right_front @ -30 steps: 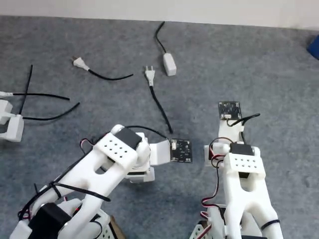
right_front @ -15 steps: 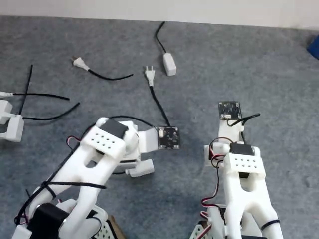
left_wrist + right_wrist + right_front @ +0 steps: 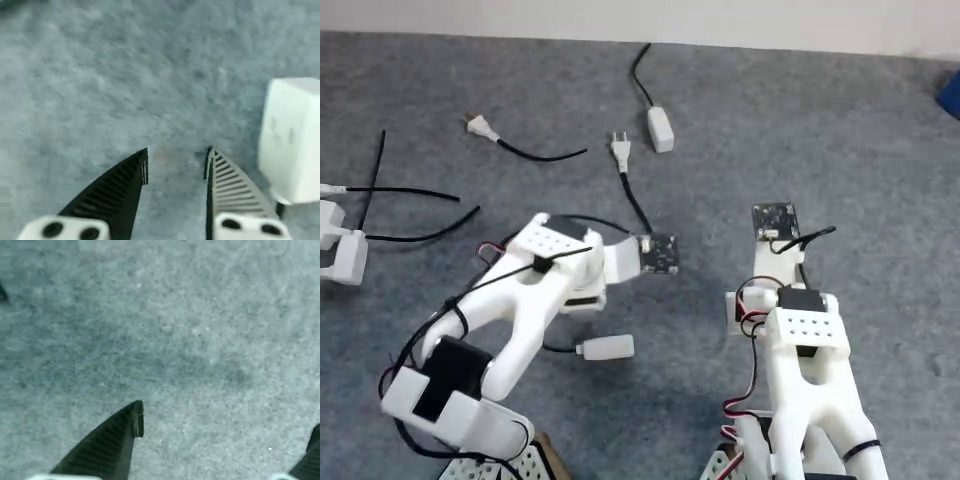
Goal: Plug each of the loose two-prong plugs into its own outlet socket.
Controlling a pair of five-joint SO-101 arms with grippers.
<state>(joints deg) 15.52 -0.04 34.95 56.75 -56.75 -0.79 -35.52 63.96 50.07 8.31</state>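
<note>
Left tool (image 3: 177, 152) hovers open and empty just beside a white outlet socket (image 3: 292, 135), likely placed to grasp it; right tool (image 3: 227, 424) hangs wide open over the counter (image 3: 200, 315).

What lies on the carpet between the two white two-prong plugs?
In the high view, the left white plug trails its black cord towards the other white plug; the rest is bare grey carpet.

The high camera looks down over the grey carpeted tabletop (image 3: 880, 150) from its near edge, while both wrist cameras point down at that same carpet from close.
</note>
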